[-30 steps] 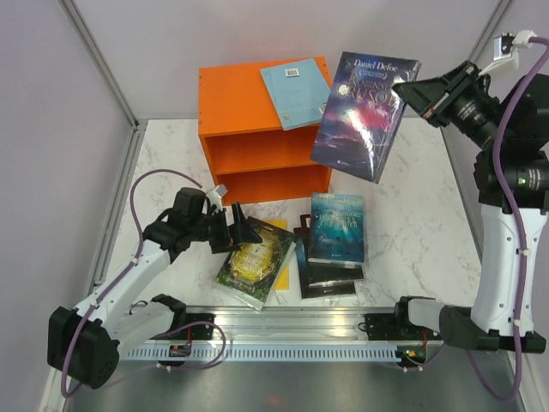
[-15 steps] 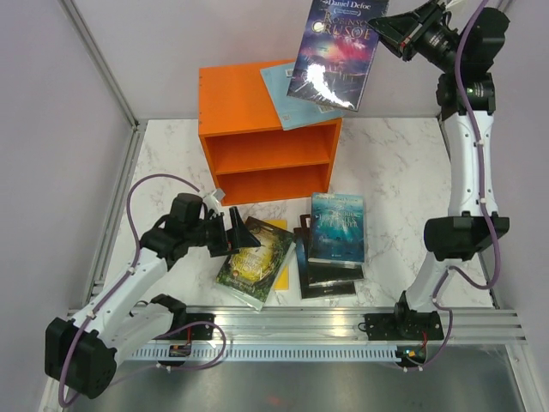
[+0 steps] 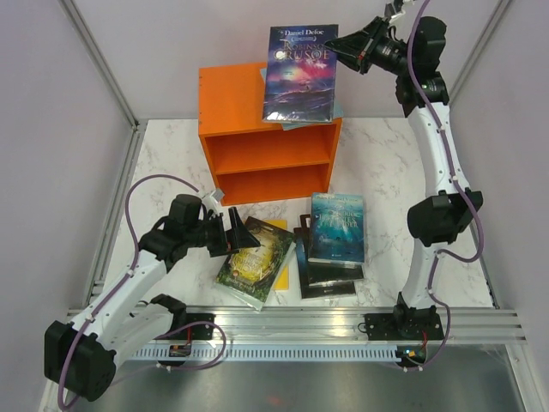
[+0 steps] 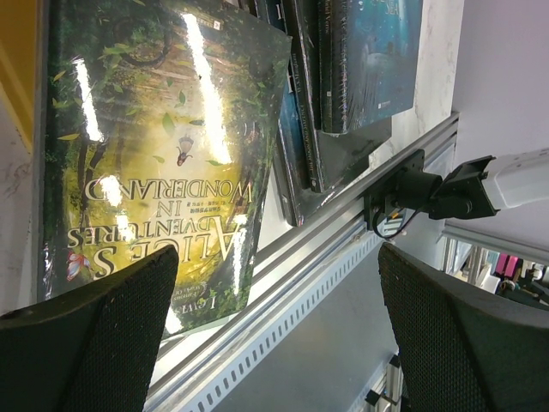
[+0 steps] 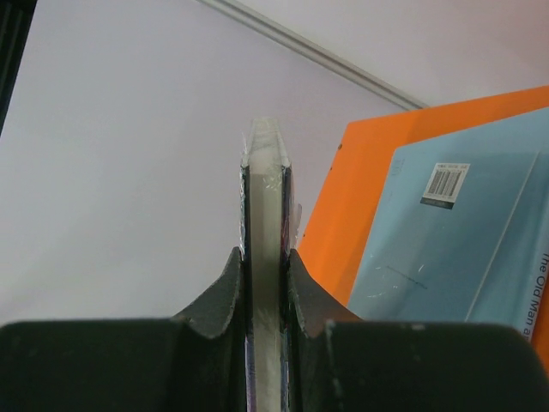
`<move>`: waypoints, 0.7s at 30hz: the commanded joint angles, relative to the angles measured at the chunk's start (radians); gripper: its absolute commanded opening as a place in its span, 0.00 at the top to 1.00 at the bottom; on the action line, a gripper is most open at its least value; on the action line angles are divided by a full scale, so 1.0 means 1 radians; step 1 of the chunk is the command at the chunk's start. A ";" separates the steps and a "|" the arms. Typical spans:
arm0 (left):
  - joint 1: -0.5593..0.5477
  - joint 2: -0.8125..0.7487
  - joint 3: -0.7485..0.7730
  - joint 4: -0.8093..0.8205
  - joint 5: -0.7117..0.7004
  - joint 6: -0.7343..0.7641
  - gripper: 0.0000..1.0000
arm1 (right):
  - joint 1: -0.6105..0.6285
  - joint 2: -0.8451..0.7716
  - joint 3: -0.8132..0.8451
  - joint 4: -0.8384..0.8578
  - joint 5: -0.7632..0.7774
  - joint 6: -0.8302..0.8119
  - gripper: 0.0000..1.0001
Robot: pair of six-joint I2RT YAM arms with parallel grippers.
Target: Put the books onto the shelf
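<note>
The orange shelf (image 3: 232,103) stands at the back of the table. My right gripper (image 3: 340,45) is shut on the purple-blue galaxy book (image 3: 298,73), holding it by its right edge above the shelf's flat top. In the right wrist view this book (image 5: 266,172) stands edge-on between the fingers, with a light blue book (image 5: 463,232) lying on the shelf top (image 5: 360,189) beyond. My left gripper (image 3: 236,233) is open and empty, low over the green-gold book (image 3: 257,257) (image 4: 154,146). A teal book (image 3: 336,225) lies on black books (image 3: 326,279), and a yellow book (image 3: 286,270) pokes out beside them.
An aluminium rail (image 3: 343,322) (image 4: 300,257) runs along the near edge, carrying both arm bases. Purple walls close in the marble table (image 3: 403,172) at the left, back and right. The shelf's two front compartments (image 3: 270,167) face the arms.
My right arm has swung the galaxy book left, from beside the shelf's right end to above its top. The left gripper has hardly moved.
</note>
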 commanded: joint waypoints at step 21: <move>-0.002 0.011 -0.009 0.026 -0.036 0.018 0.00 | 0.001 0.177 0.022 -0.010 -0.001 -0.103 0.91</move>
